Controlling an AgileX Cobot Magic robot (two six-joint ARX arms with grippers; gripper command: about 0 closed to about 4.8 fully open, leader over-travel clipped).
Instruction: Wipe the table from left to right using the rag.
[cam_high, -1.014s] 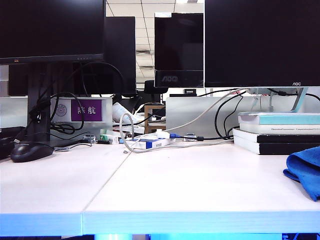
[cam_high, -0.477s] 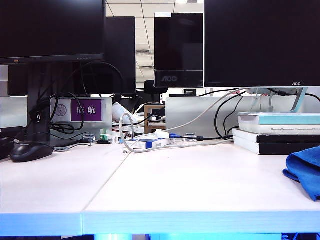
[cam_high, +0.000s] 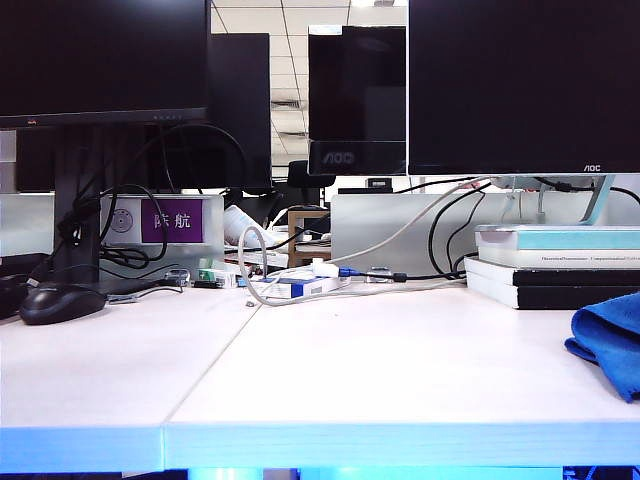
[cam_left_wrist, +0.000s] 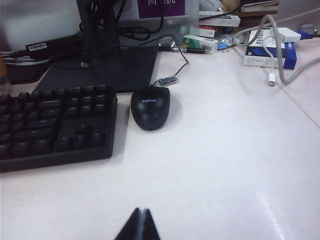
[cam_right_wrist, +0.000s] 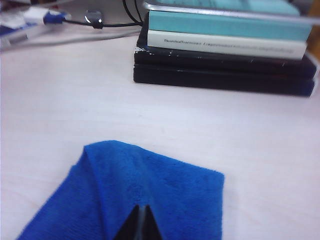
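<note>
Your rag (cam_right_wrist: 150, 195) lies at the counter's (cam_high: 400, 370) far right, under the closed, empty right claw (cam_right_wrist: 140, 220); the left claw (cam_left_wrist: 140, 225) sits closed near the mouse (cam_left_wrist: 150, 106); wiping looks finished, so park clear.

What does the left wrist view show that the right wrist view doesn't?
Only the left wrist view shows the black keyboard, the black mouse beside it, a monitor stand and the left gripper, shut above bare table. Only the right wrist view shows the rag lying on the table, the stack of books behind it and the right gripper, shut, in front of the rag. Both share the white table and cables at the back.
</note>
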